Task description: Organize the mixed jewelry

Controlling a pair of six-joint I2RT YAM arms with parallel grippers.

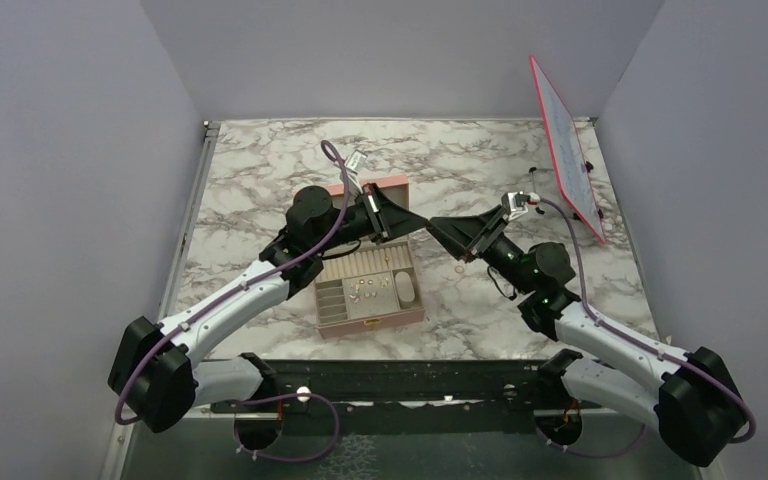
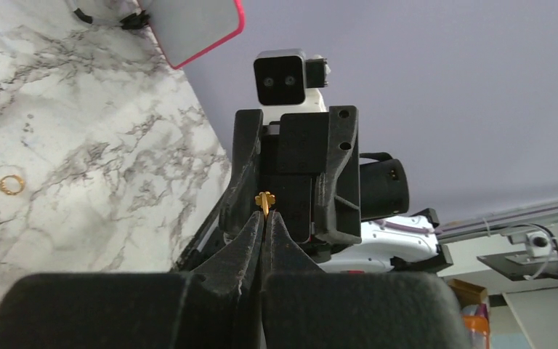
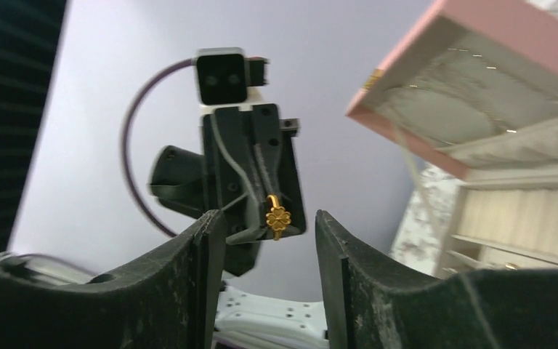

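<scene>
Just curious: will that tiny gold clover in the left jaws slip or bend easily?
Probably stiff: the gold clover looks like solid metal. Tiny, so likely light; it could slip, since the left jaws pinch it only at their tips.

pink box (image 1: 372, 325) open, mid-table | marble table (image 1: 260, 170) | red-edged board (image 1: 565, 140) leaning at right wall

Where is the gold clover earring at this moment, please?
Seen in both wrist views, the earring is pinched by the left gripper, raised right of the pink box, facing the open right gripper.
</scene>
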